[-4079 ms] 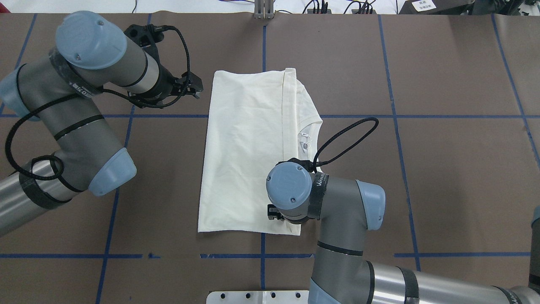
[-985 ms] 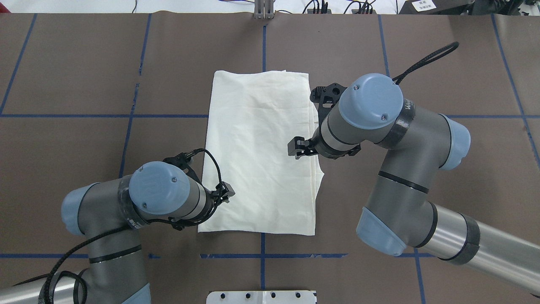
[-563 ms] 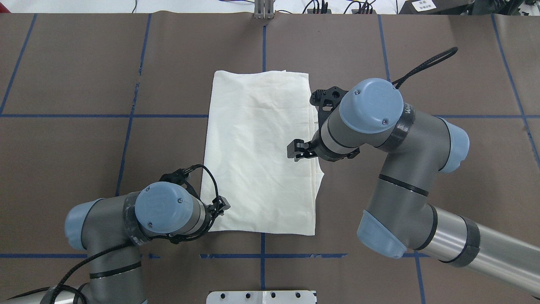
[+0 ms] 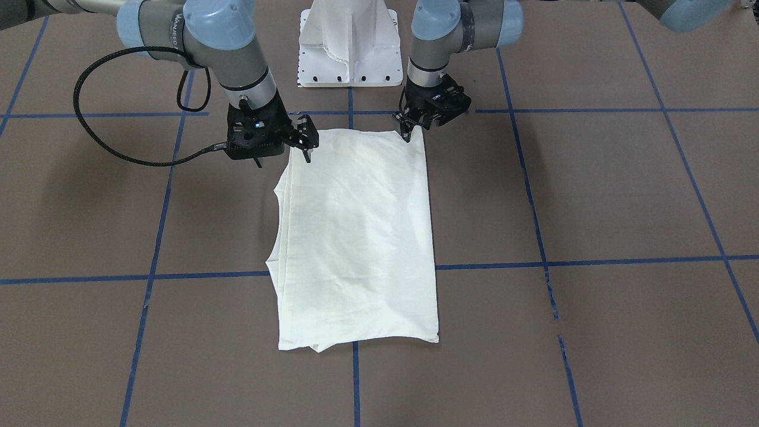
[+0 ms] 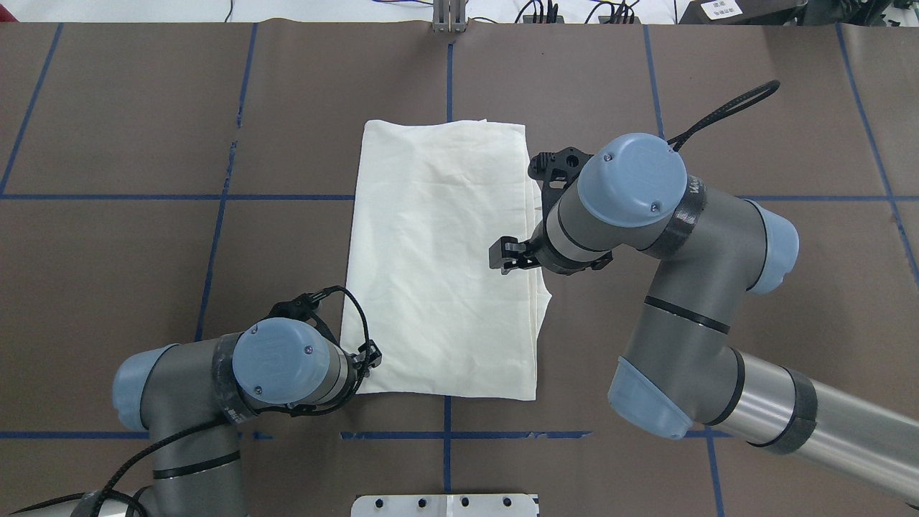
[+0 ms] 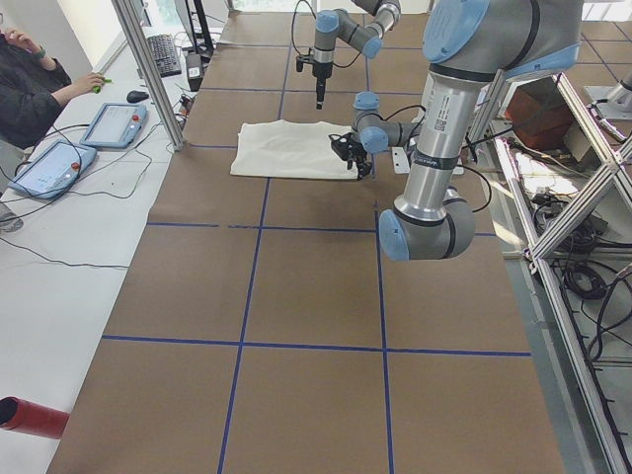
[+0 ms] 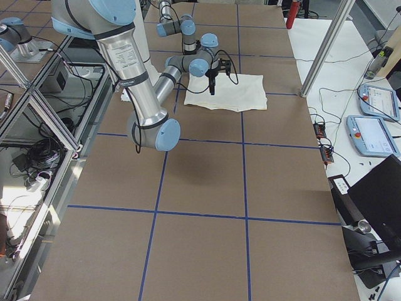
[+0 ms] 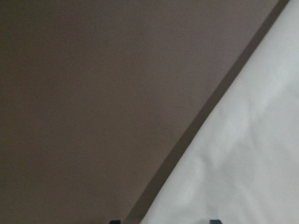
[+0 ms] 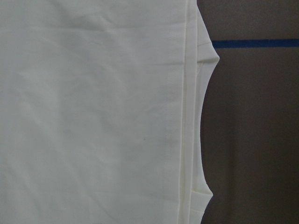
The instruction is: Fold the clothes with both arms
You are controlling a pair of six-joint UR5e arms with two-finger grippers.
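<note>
The clothes are a cream shirt folded into a long plain rectangle at the table's middle, with layered edges along its right side. My left gripper is open and low at the shirt's near-left corner. In the left wrist view the shirt's edge runs between its fingertips. My right gripper is open and holds nothing. It hangs well above the shirt's right edge. From the side, the shirt lies flat.
Blue tape lines cross the brown table cover. The white pedestal plate is at the near edge and a metal post at the far edge. A person stands by tablets at a white side table.
Since four seconds ago the shirt's right part has been folded over, hiding the collar. Over the last second my left gripper moved down to the near-left corner. The right arm barely moved.
</note>
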